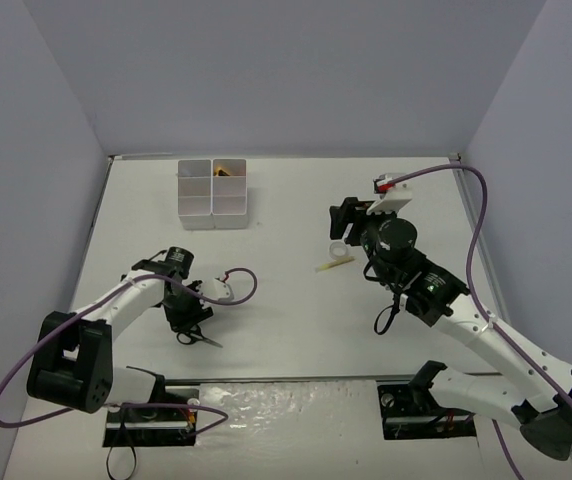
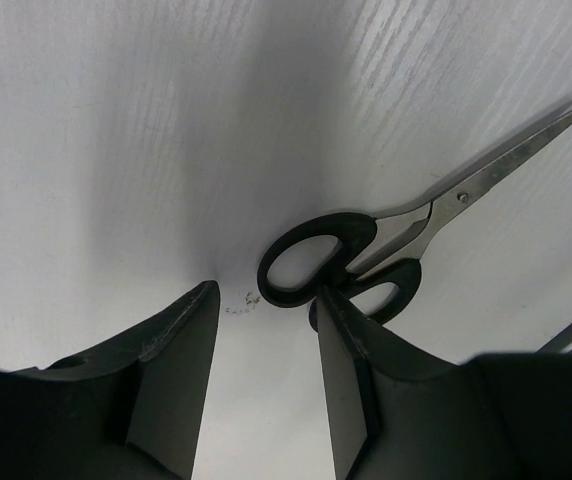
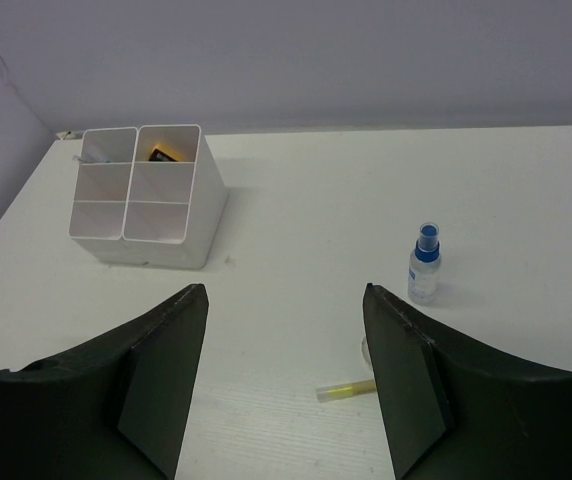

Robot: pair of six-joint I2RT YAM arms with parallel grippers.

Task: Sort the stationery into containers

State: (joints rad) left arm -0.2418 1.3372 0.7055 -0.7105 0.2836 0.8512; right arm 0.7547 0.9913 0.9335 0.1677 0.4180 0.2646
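Scissors (image 2: 436, 210), black oval loops and slim steel blades, beside left gripper (image 2: 266, 305), jaws apart; right gripper (image 3: 285, 300) likewise apart.

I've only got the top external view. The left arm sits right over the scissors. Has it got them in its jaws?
Observer: No. The left wrist view shows the scissors lying flat on the table, just past the tips of the left gripper, whose jaws stand open with nothing between them.
Operator: Blades open or closed?
Observer: Closed, pointing away from the jaws.
Operator: What's in front of the right arm?
Observer: The right wrist view shows a small blue-capped bottle standing upright ahead of the right gripper, jaws open and empty.
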